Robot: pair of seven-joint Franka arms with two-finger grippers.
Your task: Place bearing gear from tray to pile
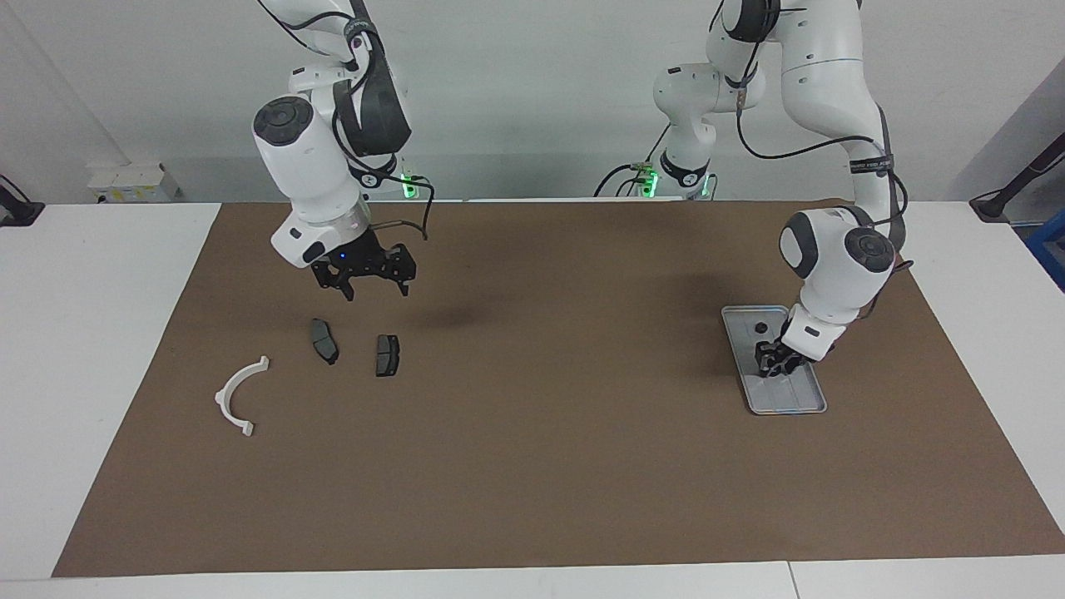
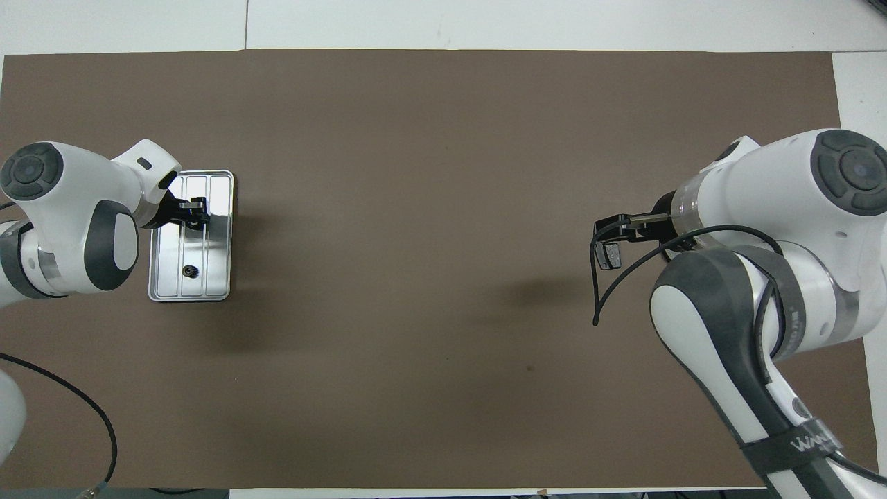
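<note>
Looking at the left end effector (image 1: 774,359), Mia asks, "What could go wrong for the robot?"

Ben says, "It is down low in the middle of the tray (image 1: 811,406). If its grip is off to one side, a little gear could pop out and roll away on the brown mat (image 1: 532,466). It could also bump the rim and push the tray along."

"Has it got a gear?"

"Nobody can tell. Something dark sits right at its tip, but its grip does not show. One small dark gear (image 1: 759,328) lies loose in the tray, at the end nearer to the robots."

"And the right end effector (image 1: 362,279)?"

"It is wide open and holds nothing. It hangs over the mat close to the two brake pads (image 1: 324,340)."

"Where is the pile?"

"Toward the right arm's end of the counter (image 1: 100,333): the pads and the white half-ring bracket (image 1: 237,398). The tray is well apart from it, toward the left arm's end. On a long trip like that, a loose grip could drop the gear."
</note>
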